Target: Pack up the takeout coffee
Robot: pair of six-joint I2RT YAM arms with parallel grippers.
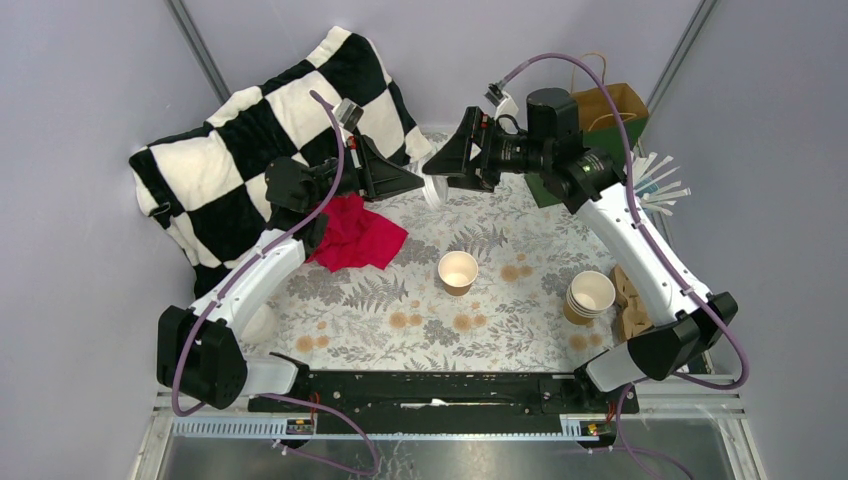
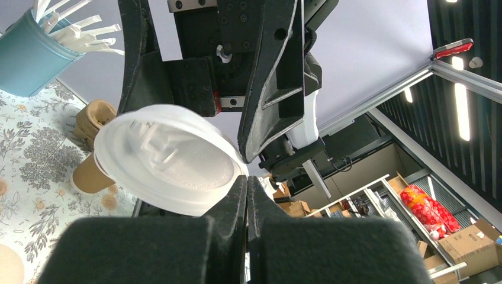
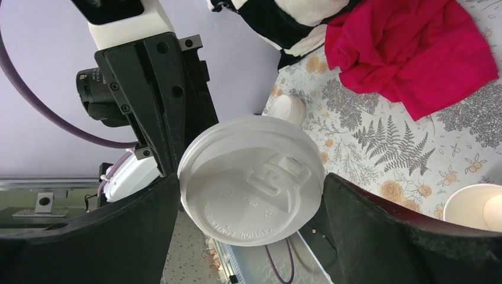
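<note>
Nearest the arm bases, the patterned bench (image 1: 500,330) carries the takeout coffee cup (image 1: 458,270). It stands upright at mid-frame, open-topped, with no lid on it. To its right, near the right edge of the bench, are a stack of lidless cups (image 1: 590,295) and, just beside them, a cardboard carrier (image 1: 632,305). A red cloth (image 1: 355,235) lies to the cup's upper left.

Farther back, above mid-frame, both arms meet in the air around the white lid (image 3: 251,177). The left jaws are pressed together on the lid's rim, pinching only its edge. The right jaws are spread wide and flank the lid across its full width. Whether their pads touch the rim cannot be told. Behind them are a checked pillow (image 1: 250,140) at upper left and a brown paper bag (image 1: 615,105) at upper right.

The main risk looks to be the hand-over. If the left jaws let go before the right jaws have closed, the tilted lid would probably drop to the bench or the cloth. The thin plastic may also buckle or pop sideways if it is squeezed hard across its width. The light, open cup could tip if an arm nudges it on the way down.
</note>
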